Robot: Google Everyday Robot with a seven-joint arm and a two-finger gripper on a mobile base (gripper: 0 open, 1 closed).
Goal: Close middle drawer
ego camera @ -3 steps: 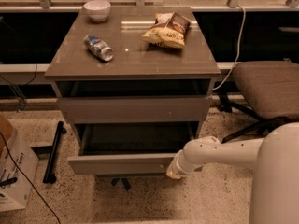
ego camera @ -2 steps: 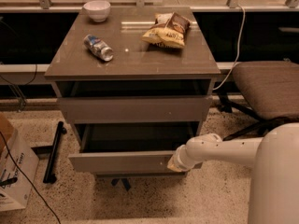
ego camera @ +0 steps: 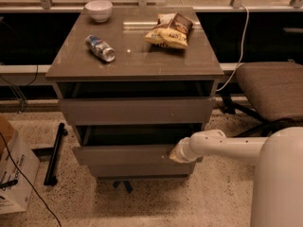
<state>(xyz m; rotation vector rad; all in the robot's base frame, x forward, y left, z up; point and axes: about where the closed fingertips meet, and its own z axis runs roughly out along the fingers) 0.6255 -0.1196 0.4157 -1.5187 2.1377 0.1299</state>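
The middle drawer (ego camera: 124, 154) of the grey-brown cabinet stands partly pulled out, with a dark gap above its plain front panel. My gripper (ego camera: 177, 154) is at the end of the white arm (ego camera: 222, 145), which reaches in from the right. It presses against the right end of that front panel. The top drawer front (ego camera: 137, 110) sits above it and the bottom drawer front (ego camera: 142, 170) just below it.
On the cabinet top (ego camera: 137, 60) lie a white bowl (ego camera: 99, 9), a crushed can (ego camera: 100, 48) and a chip bag (ego camera: 169, 30). A padded chair (ego camera: 272, 89) stands to the right. A cardboard box (ego camera: 14, 174) and a black bar (ego camera: 53, 153) are on the floor at the left.
The arm has pushed forward and the middle drawer has slid inward; its front panel now stands closer to the cabinet than before.
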